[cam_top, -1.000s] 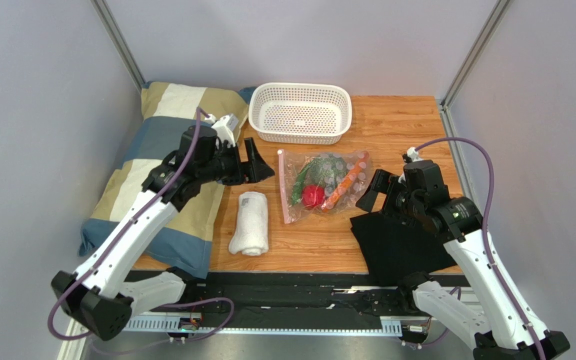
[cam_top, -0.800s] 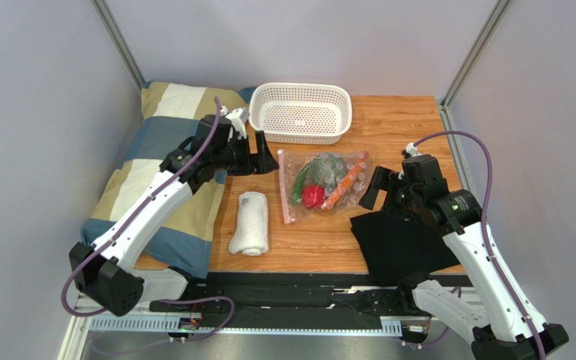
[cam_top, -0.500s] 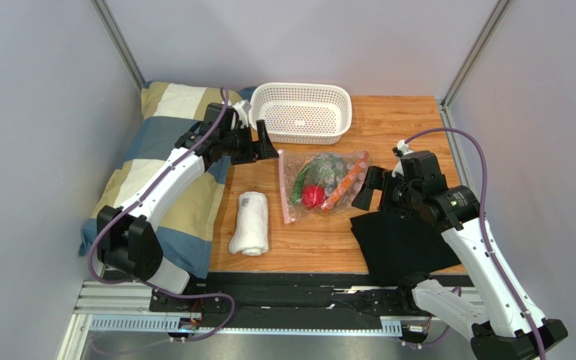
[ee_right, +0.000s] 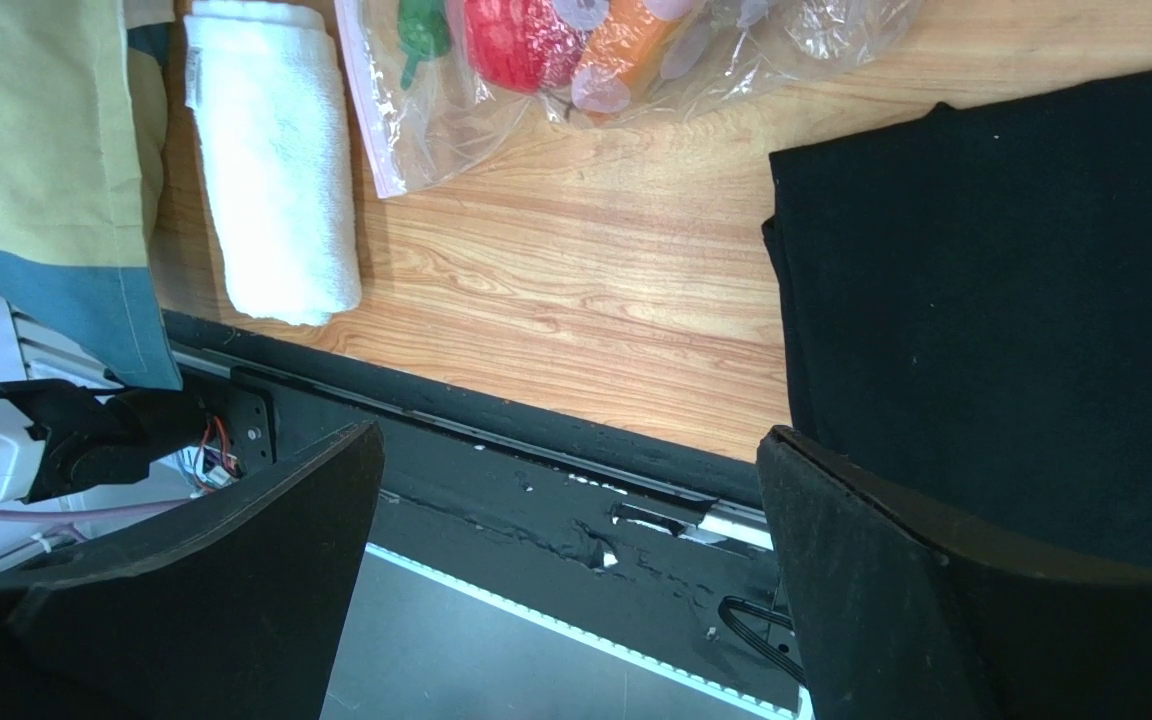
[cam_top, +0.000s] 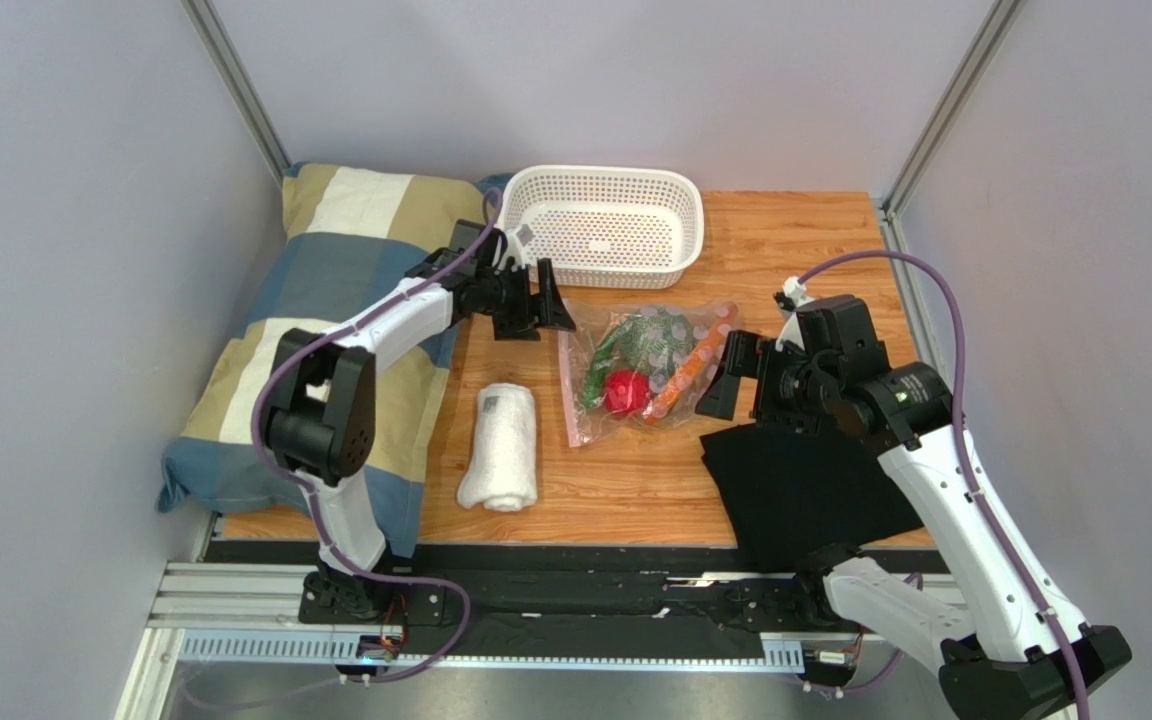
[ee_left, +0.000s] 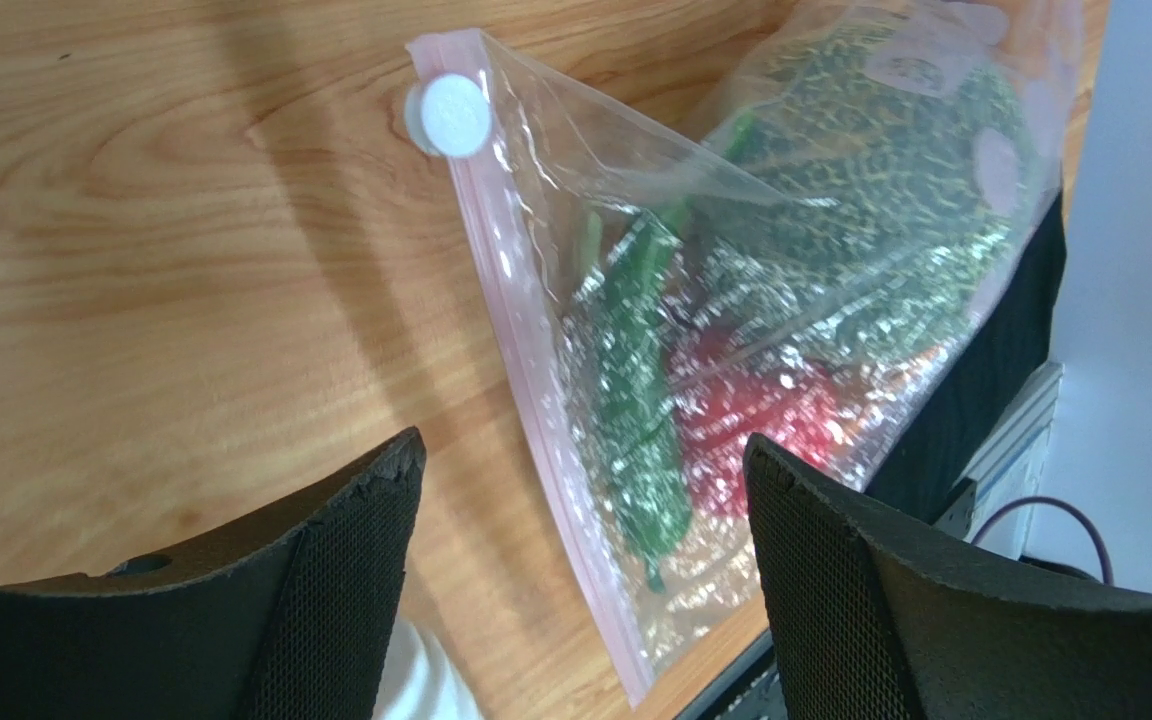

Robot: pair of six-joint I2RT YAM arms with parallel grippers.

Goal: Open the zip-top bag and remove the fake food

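Observation:
The clear zip-top bag (cam_top: 645, 368) lies flat on the wooden table, its pink zip strip (ee_left: 515, 330) along the left side and its white slider (ee_left: 447, 114) at the far corner. Inside is the fake food: a bumpy green vegetable (ee_left: 868, 165), a red tomato (cam_top: 626, 393), a slim green pepper (ee_left: 639, 405) and an orange piece (cam_top: 687, 372). My left gripper (cam_top: 537, 305) hovers open just left of the slider corner, above the zip strip, holding nothing. At the bag's right end my right gripper (cam_top: 729, 378) stands wide open and empty.
A white perforated basket (cam_top: 602, 225) stands behind the bag. Left of the bag lies a rolled white towel (cam_top: 501, 444), and beyond that a striped pillow (cam_top: 342, 330). A black cloth (cam_top: 800, 480) covers the near right of the table under the right arm.
My left arm has stretched right and forward, bringing its gripper from over the pillow edge to the bag's slider corner. The right gripper has edged left toward the bag.

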